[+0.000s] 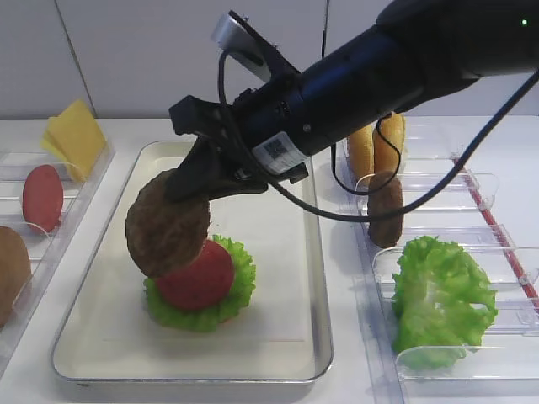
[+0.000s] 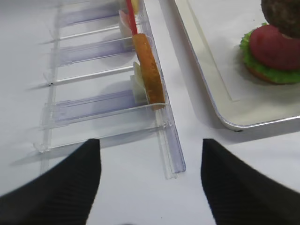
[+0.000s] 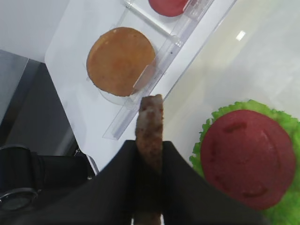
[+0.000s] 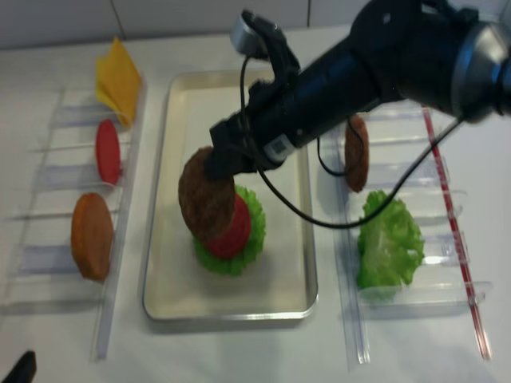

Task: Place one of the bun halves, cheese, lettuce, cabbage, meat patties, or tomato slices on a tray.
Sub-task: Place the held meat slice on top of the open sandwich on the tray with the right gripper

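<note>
Above the tray (image 1: 303,252), right tool (image 1: 192,181) clamped on rough, dark-brown meat patty (image 1: 167,223).

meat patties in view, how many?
2. One is gripped on edge by the right gripper, hanging over the tomato slice on the tray. The other stands upright in the right-hand rack. Others may be hidden.

Right arm stretched across from the right, wrist angled down to the left, right gripper (image 1: 181,181) clamped tight on a patty (image 1: 167,224) held on edge. Left gripper (image 2: 150,180) raised, fingers (image 2: 56,187) spread wide.
</note>
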